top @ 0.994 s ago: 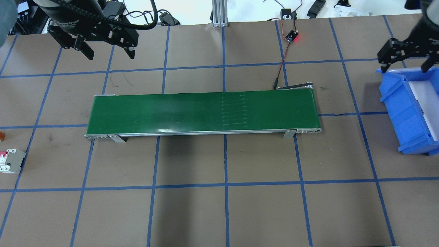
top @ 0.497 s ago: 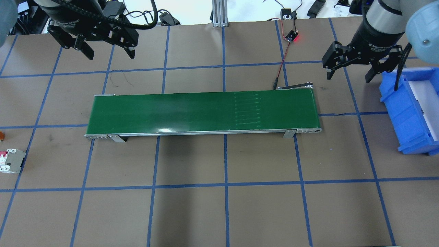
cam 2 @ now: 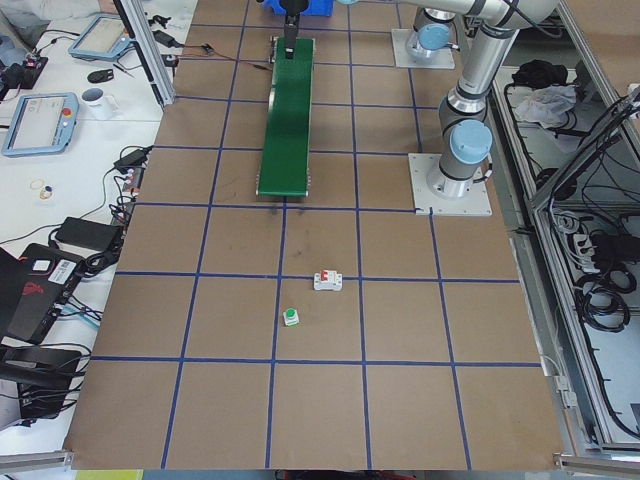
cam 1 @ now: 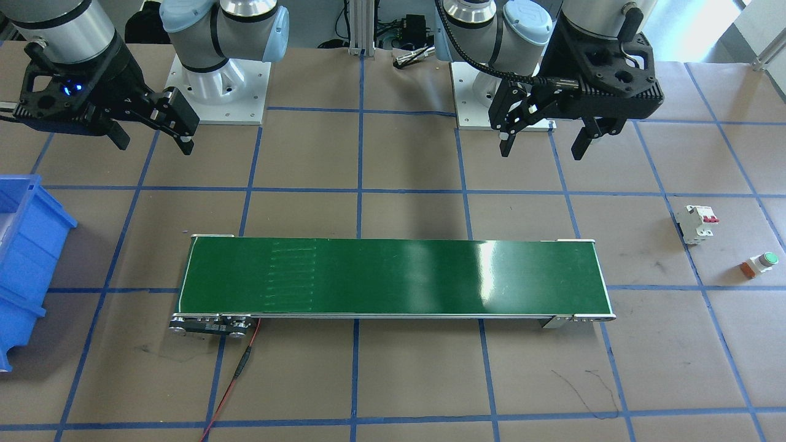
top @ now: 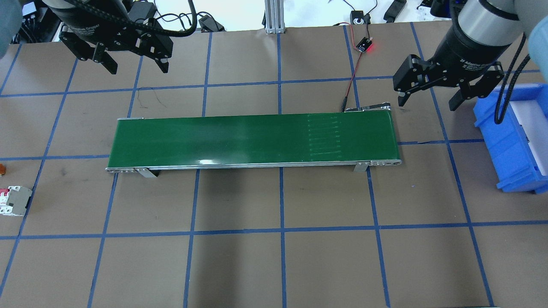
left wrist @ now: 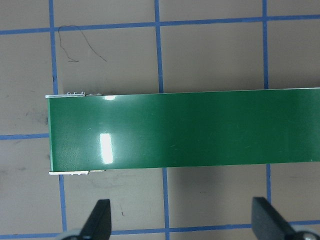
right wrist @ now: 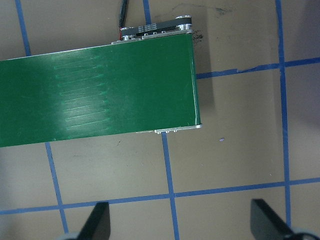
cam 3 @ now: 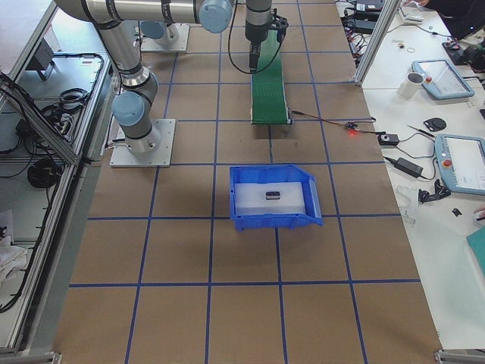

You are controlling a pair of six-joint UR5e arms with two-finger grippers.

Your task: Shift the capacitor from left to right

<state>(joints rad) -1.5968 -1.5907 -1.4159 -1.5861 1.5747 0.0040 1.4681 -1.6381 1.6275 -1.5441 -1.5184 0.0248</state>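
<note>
Open table (top: 325,196) rings the conveyor (top: 252,139); a blue bin (top: 501,137) blocks rightward.

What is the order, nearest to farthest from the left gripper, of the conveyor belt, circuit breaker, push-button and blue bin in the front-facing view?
From the left gripper:
1. conveyor belt, straight ahead
2. circuit breaker, view's right
3. push-button, past the breaker
4. blue bin, far view-left edge

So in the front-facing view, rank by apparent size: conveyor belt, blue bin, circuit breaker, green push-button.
1. conveyor belt
2. blue bin, cut off by the frame edge
3. circuit breaker
4. green push-button, a little smaller
</note>
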